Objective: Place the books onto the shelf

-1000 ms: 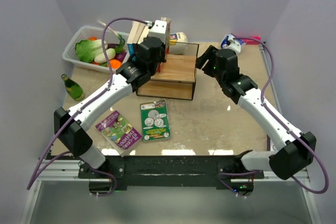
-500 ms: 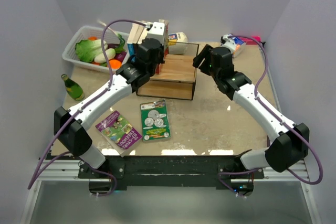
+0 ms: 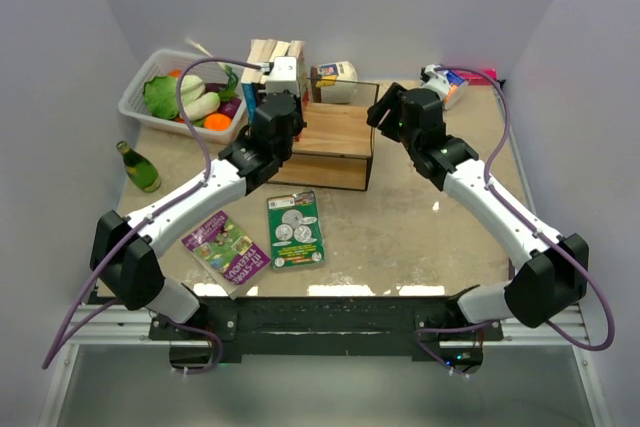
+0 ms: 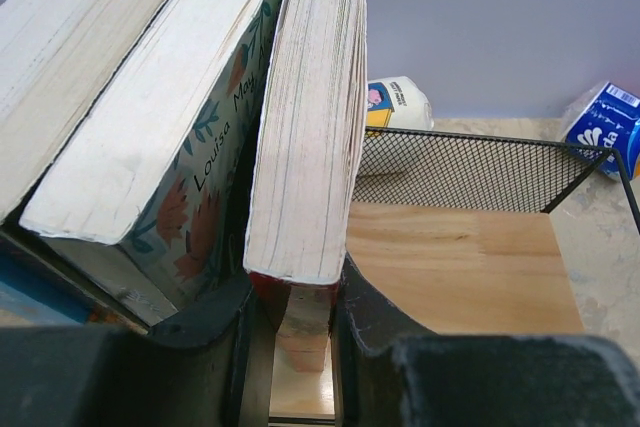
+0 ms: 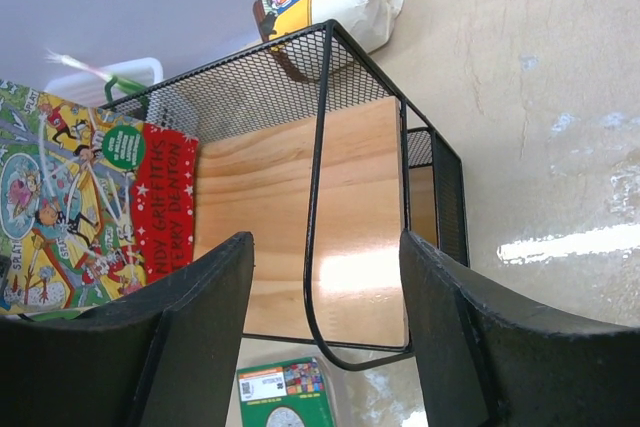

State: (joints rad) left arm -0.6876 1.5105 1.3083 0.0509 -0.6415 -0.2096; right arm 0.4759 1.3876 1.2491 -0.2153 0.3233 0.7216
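top middle: the left gripper [image 4: 297, 299] pinches a book [image 4: 312, 117] so it stands on the shelf [image 4: 470, 267]; the right gripper [image 5: 325, 257] gapes empty beside.

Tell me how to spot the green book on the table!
Find the wooden shelf with the black wire frame on the table. Two books lie flat in front of it, nearer the arms. The green book is the one with pale circles on its cover; its neighbour, the purple book, lies further left.

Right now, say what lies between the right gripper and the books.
A bare stretch of the shelf board and its wire end frame, nothing else; the right wrist view shows it.
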